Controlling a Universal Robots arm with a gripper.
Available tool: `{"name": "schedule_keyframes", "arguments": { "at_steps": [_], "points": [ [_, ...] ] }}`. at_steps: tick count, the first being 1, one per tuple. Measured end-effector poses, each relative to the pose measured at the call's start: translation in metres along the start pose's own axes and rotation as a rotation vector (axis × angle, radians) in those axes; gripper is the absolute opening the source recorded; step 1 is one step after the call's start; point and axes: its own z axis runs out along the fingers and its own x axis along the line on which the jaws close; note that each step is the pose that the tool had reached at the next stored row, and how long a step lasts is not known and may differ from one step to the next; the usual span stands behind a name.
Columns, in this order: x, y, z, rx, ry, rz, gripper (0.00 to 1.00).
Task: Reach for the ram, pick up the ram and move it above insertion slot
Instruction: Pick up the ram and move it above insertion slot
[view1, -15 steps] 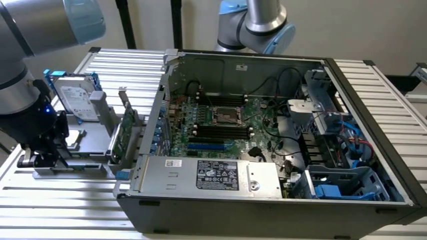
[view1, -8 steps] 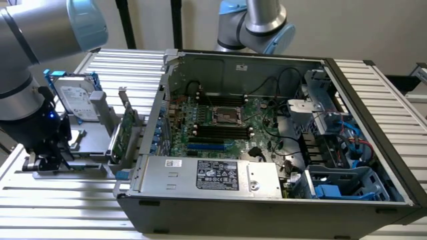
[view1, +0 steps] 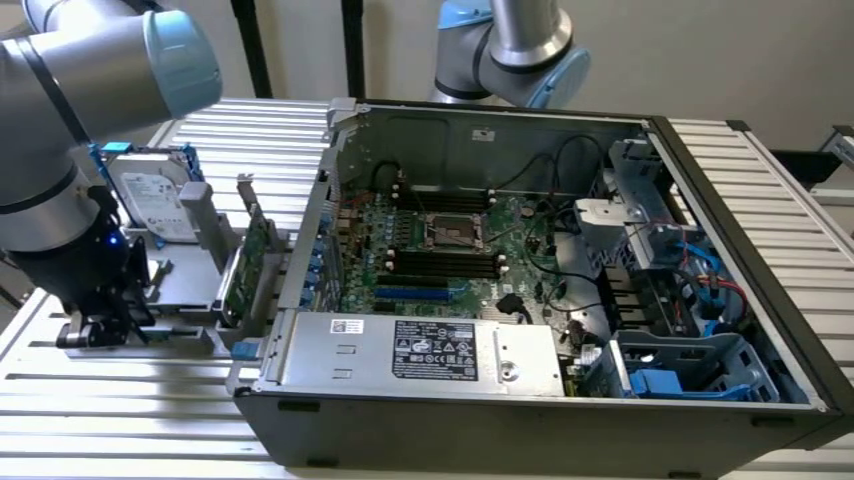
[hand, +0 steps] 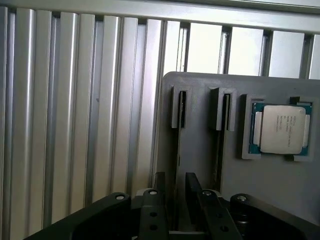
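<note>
Tool (hand: 176, 179) at gray holder (hand: 200, 150), CPU (hand: 281, 129) adj.

Computer case (view1: 781, 300) on slatted table (view1: 120, 420). Parts holder (view1: 180, 335) on same table, just beside case at exterior view's left. Hard drive (view1: 150, 205) upright at holder's far end. Expansion card (view1: 254, 255) upright between drive and case. Gripper (view1: 100, 328) low over holder's near end. Inside case: motherboard (view1: 521, 225) on floor, power supply (view1: 414, 350) along near wall, drive cage (view1: 694, 370) at exterior view's right. Wrist view: processor (hand: 281, 129) in holder recess, beside two narrow slots (hand: 181, 107).
</note>
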Motion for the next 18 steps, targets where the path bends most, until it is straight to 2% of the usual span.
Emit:
{"name": "schedule_keyframes", "arguments": {
  "at_steps": [7, 9, 11, 18],
  "points": [
    [-0.0003, -0.0008, 0.0047, 0.0003, -0.0028, 0.0, 0.31],
    [-0.0004, -0.0013, 0.0049, 0.0002, -0.0033, 0.001, 0.29],
    [-0.0004, -0.0018, 0.0048, -0.0004, -0.0035, 0.001, 0.16],
    [-0.0003, -0.0023, 0.0048, -0.0021, -0.0038, 0.012, 0.13]
  ]
}}
